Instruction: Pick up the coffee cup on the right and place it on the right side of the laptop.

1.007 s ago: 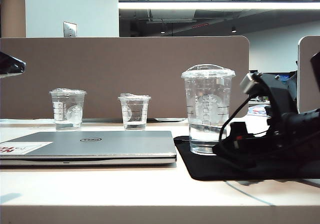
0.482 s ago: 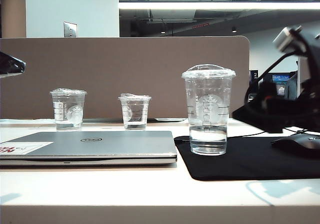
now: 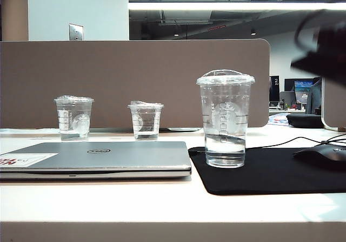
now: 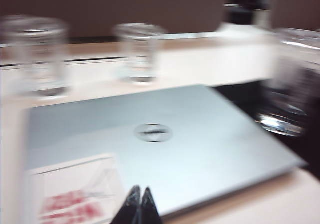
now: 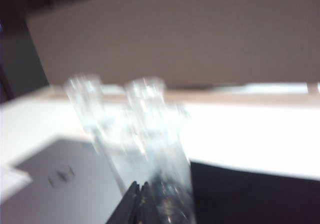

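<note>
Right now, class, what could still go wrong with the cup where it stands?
1. The cup holds water and stands close to the laptop; a knock could spill onto it.
2. The right hand, shut and empty, is raised well to the right of the cup in the exterior view; it could clip the lid.

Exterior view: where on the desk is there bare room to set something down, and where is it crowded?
Bare: the front strip of the table before the laptop; the black mat between coffee cup and mouse. Crowded: the back row of two short cups. Right hand is shut, raised at the upper right; left hand is shut over the laptop.
</note>
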`<state>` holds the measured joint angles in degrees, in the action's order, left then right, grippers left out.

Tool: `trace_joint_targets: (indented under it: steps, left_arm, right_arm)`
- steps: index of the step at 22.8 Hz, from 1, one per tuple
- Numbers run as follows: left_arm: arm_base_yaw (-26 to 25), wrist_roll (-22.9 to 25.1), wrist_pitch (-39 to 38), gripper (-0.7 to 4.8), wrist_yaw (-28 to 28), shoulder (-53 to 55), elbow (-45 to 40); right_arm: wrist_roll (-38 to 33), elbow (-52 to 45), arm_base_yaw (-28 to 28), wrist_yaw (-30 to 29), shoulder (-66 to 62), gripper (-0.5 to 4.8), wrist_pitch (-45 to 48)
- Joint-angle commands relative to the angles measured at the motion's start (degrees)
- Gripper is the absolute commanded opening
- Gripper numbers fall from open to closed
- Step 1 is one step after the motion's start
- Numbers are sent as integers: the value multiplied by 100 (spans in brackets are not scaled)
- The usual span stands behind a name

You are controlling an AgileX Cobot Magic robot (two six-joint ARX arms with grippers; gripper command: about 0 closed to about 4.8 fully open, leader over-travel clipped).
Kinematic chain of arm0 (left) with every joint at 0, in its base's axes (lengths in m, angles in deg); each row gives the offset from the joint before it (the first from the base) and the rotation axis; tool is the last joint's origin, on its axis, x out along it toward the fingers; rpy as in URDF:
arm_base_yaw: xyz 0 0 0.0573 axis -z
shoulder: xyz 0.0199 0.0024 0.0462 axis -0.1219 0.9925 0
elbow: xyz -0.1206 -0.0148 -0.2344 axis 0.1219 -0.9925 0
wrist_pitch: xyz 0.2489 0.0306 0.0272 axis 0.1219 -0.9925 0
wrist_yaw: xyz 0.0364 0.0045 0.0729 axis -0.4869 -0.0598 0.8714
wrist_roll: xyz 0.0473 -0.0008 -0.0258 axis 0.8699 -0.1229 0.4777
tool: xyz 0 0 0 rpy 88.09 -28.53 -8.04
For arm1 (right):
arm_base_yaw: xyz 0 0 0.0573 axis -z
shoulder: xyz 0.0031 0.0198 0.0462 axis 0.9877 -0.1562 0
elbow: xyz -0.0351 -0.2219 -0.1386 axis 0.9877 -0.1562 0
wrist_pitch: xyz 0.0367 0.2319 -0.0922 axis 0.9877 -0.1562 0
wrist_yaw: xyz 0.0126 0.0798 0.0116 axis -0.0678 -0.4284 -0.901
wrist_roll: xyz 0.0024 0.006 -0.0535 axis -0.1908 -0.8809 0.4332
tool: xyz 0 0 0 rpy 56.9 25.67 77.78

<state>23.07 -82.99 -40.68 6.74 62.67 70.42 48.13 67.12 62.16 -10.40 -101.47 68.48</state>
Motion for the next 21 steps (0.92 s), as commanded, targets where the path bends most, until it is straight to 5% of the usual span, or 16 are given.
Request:
trace_joint_targets:
  steps: [1, 6, 12, 17, 21]
  left_arm:
    - [-946, 11, 42, -5, -2, 0, 17]
    - [-2103, 11, 39, -5, 20, 0, 17]
    - [-2142, 11, 39, -5, -26, 0, 17]
    - [-2142, 11, 39, -5, -24, 0, 17]
    - [-2142, 11, 39, -5, -24, 0, 17]
  right_arm:
    - [-560, 0, -13, -9, 629, -9, 136]
    - [-922, 13, -13, 190, 1591, -9, -566]
    - [-957, 448, -13, 686, 2326, -9, -2240]
    - [-560, 1735, -13, 1036, 2787, -9, -5198]
    - [-28, 2232, -13, 1189, 2795, -9, -5941]
